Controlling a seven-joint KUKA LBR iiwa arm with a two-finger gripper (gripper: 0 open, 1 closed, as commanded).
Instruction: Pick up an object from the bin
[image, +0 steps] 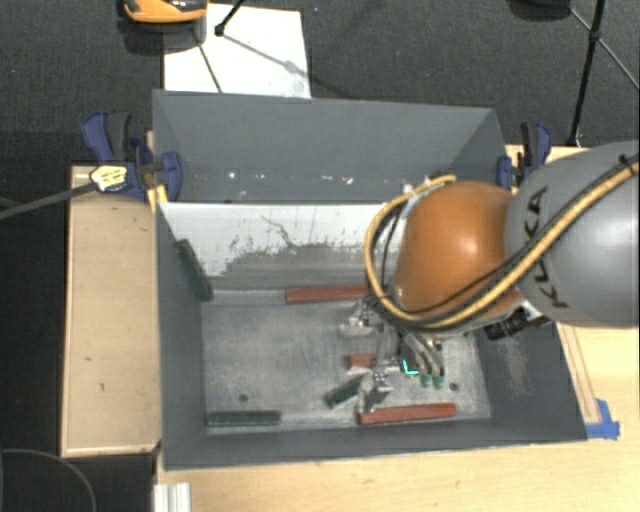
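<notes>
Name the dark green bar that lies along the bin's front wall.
The dark green bar near the front-left corner, parallel to the front wall. The other green bar sits slanted by the left wall, farther back.

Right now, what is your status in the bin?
Gripper low, front right of bin. Red-brown bar close in front of it, small dark piece beside. Green bar front left, well apart.

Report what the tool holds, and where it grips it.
Cannot tell. The tool sits low among a red-brown bar and a small dark piece; no hold shows.
</notes>
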